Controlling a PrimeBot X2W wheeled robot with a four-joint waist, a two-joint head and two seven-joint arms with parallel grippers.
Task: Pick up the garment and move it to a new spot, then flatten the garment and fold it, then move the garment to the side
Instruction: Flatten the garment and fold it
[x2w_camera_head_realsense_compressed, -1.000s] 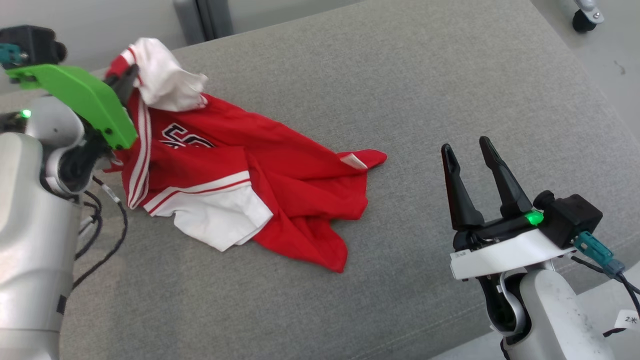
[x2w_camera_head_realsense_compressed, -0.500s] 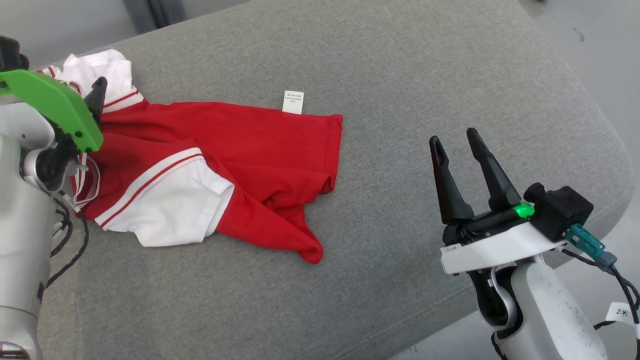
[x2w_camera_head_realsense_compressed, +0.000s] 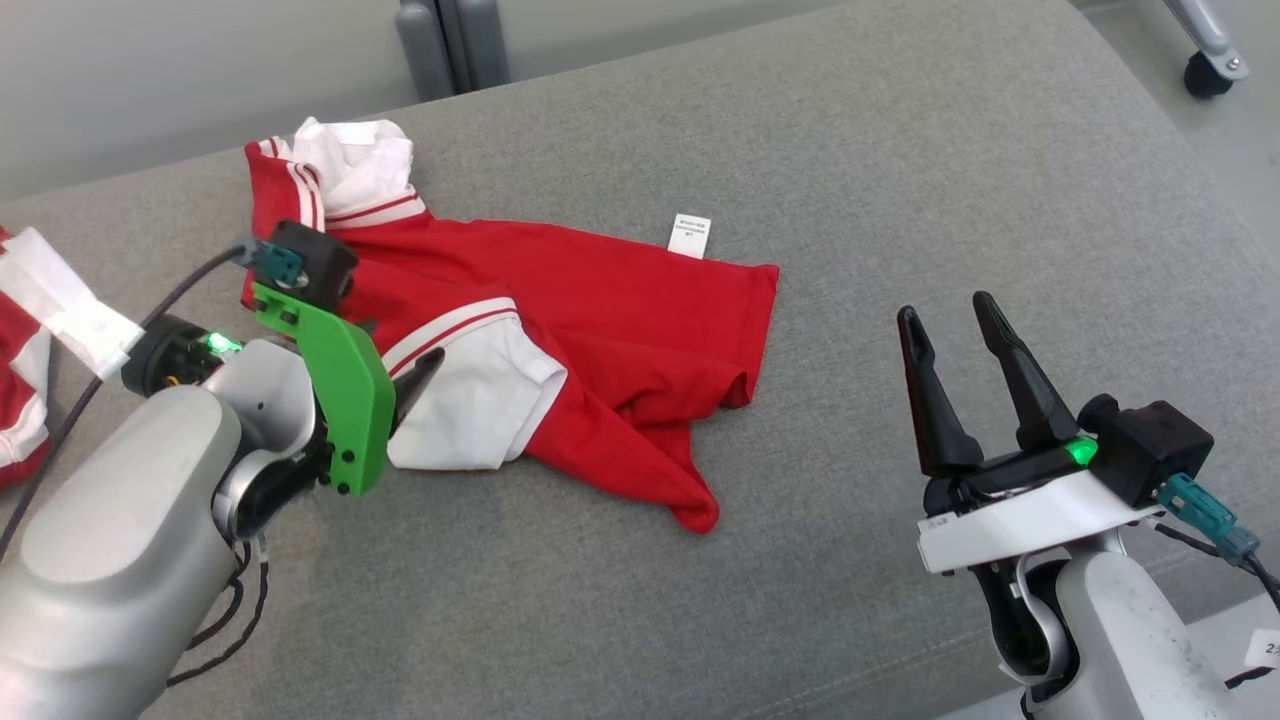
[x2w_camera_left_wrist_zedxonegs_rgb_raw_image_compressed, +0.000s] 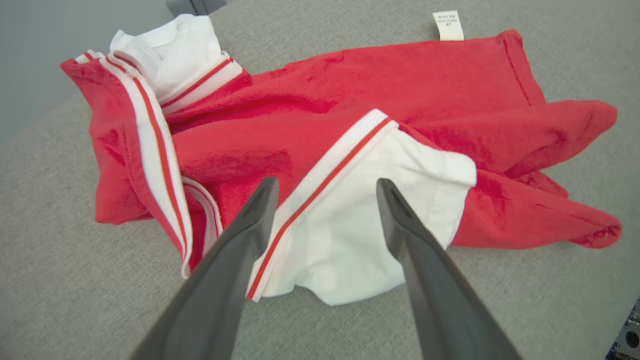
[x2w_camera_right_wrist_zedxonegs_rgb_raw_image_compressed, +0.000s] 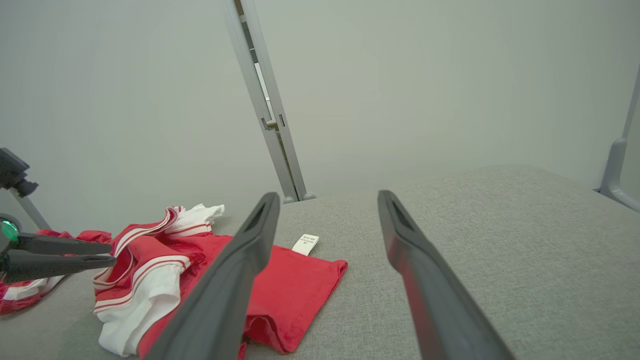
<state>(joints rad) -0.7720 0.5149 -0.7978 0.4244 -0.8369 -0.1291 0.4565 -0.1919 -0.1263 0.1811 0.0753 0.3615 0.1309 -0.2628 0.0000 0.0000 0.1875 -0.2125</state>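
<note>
The garment, a red shirt with white, red-striped sleeves, is lying crumpled on the grey cushion, toward its left half, with one white sleeve spreading out at the near side and the other bunching up at the far left corner. A small white label is sticking out from the shirt's far edge and lying flat on the fabric of the cushion. The left gripper is hanging over the near sleeve with its jaws standing wide apart and nothing between them; its fingertips are sitting over the striped cuff, and they appear to be just above the cloth rather than pressing on it, though the wrist view is leaving that unclear. The right gripper is hovering well apart from the shirt, over bare cushion on the right, its jaws also spread and holding nothing. Another piece of red-and-white cloth is showing at the left edge of the head view, beside the left arm.
</note>
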